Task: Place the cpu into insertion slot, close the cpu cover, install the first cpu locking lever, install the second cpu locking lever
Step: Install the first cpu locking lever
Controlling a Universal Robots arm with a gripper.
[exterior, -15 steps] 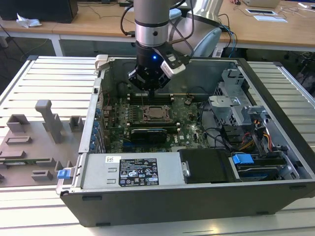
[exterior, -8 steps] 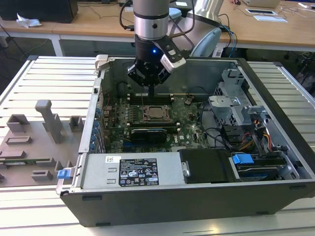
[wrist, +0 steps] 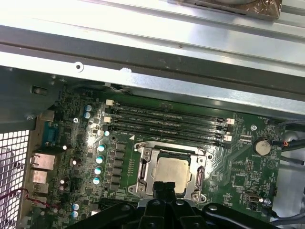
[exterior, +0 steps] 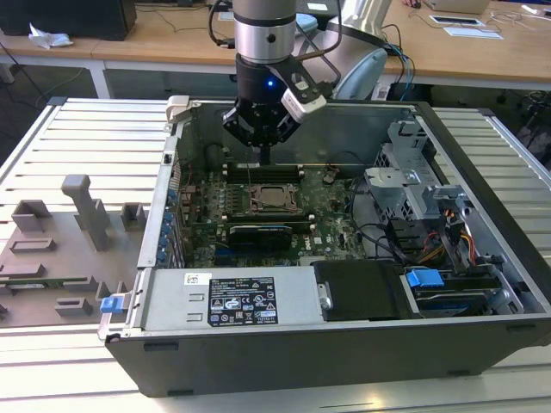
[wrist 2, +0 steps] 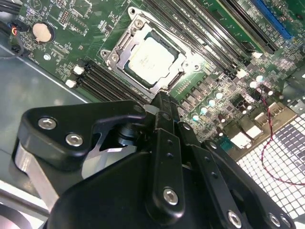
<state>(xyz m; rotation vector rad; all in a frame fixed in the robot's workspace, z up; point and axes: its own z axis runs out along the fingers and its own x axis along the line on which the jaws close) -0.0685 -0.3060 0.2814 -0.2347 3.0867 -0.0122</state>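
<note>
The cpu (exterior: 274,199) (wrist 2: 152,59) (wrist: 174,172), a silvery square chip, lies in the insertion slot (exterior: 257,203) on the green motherboard inside the open computer case. The silver cpu cover (wrist 2: 121,50) (wrist: 145,167) lies flat around it, and the chip shows through its square opening. My gripper (exterior: 265,157) (wrist 2: 161,98) (wrist: 164,187) hangs just above the socket's edge nearest the memory slots. Its black fingers are pressed together with nothing between them. I cannot make out how the locking levers stand.
Long black memory slots (wrist: 167,124) (wrist 2: 105,78) run beside the socket. A black-shrouded card (exterior: 258,234), the power supply (exterior: 232,297) and a drive cage (exterior: 413,185) crowd the case. Metal case walls (exterior: 362,129) surround the board. A grey fixture plate (exterior: 60,249) lies at the exterior view's left.
</note>
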